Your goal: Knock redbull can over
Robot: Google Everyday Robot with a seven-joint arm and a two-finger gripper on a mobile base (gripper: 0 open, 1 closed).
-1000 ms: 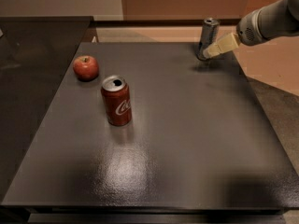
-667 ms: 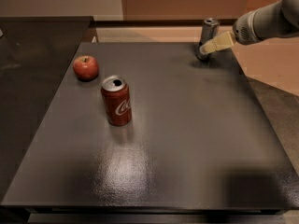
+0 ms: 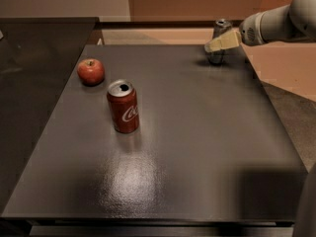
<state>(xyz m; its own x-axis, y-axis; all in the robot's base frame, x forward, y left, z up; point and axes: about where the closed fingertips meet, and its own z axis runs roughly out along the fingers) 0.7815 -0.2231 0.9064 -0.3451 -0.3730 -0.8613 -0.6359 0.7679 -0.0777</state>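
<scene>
The redbull can (image 3: 221,27), slim and silver-grey, stands upright at the far right of the dark table (image 3: 197,132). My gripper (image 3: 211,47) comes in from the right on a grey arm and lies across the front of the can at mid height. It looks to be touching the can or just short of it. The gripper hides the middle of the can; the can's top and base show.
A red Coca-Cola can (image 3: 122,106) stands upright left of centre. A red apple (image 3: 91,71) sits behind it to the left. The table's right edge runs close by the redbull can. A dark counter (image 3: 29,53) adjoins on the left.
The gripper has shifted slightly left across the redbull can. The can still stands upright. The Coca-Cola can and the apple have not moved.
</scene>
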